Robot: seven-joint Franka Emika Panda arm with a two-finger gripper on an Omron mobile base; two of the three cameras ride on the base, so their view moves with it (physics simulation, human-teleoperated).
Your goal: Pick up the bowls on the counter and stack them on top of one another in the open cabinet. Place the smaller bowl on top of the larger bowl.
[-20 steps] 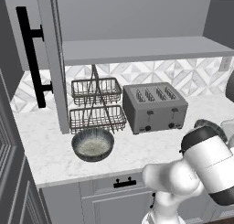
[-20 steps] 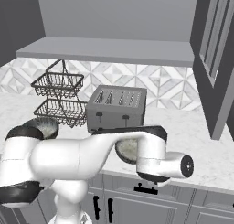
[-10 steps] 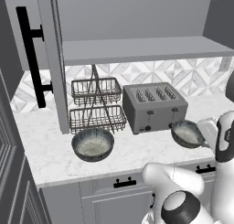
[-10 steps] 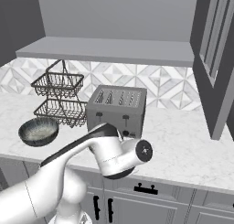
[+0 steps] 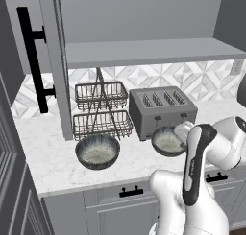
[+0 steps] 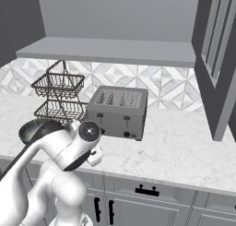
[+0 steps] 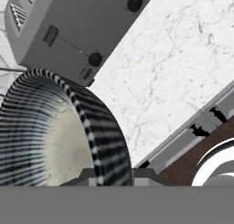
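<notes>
We have the narrower dark grey bowl with the pale speckled inside (image 5: pixel 167 140) pinched by its rim in the gripper (image 7: pixel 109 175) — jaws clenched on the wall — just before the grey four-slot toaster (image 5: pixel 161 110). It looks stiff, smooth and breakable, so the rim grip could slip. The wider matching dark grey bowl (image 5: pixel 97 151) sits on the white marble counter (image 5: pixel 53 157), below the wire baskets (image 5: pixel 102 109).

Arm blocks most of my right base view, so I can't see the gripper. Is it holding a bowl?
Observer: Yes. In the hand view the gripper is shut on the rim of the smaller bowl.
Operator: Where is that bowl?
Observer: In the left base view it's just in front of the toaster, near its left front corner. I can't tell whether it's off the counter.
Operator: And the other one? I only see a sliver behind the arm.
Observer: The larger bowl sits upright on the counter in front of the wire baskets, apart from the smaller bowl.
</notes>
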